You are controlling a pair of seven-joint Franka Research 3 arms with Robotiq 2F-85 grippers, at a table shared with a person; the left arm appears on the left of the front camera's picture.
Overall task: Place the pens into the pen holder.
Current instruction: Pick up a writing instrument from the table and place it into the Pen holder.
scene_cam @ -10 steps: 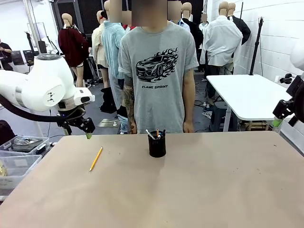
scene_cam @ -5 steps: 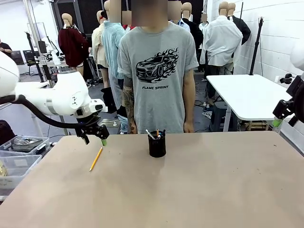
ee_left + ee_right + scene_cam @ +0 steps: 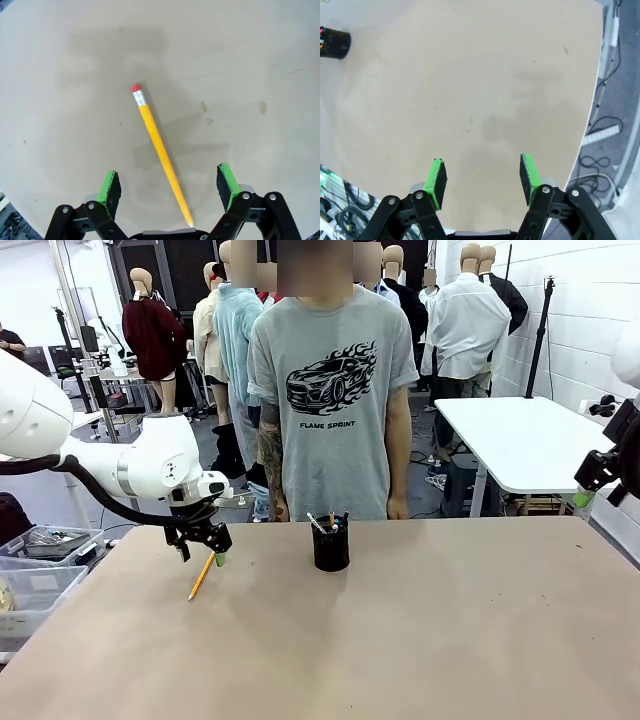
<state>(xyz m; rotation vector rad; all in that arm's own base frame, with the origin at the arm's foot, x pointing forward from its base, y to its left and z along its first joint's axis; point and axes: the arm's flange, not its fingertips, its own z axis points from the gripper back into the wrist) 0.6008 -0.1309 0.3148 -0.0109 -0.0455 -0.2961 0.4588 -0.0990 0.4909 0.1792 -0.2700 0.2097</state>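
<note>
Green pads of the left gripper [image 3: 168, 176] stand wide apart and hold nothing. It hangs low over the table [image 3: 450, 620], with the yellow pencil [image 3: 157, 150] lying flat between the pads and touching neither. Well to the pencil's right, the black pen holder [image 3: 331, 548] stands upright near the far edge with a few pens [image 3: 320, 522] inside. The right gripper [image 3: 482, 177] is partly open and empty above bare tabletop near the table's edge. A person [image 3: 330, 390] stands behind the holder.
</note>
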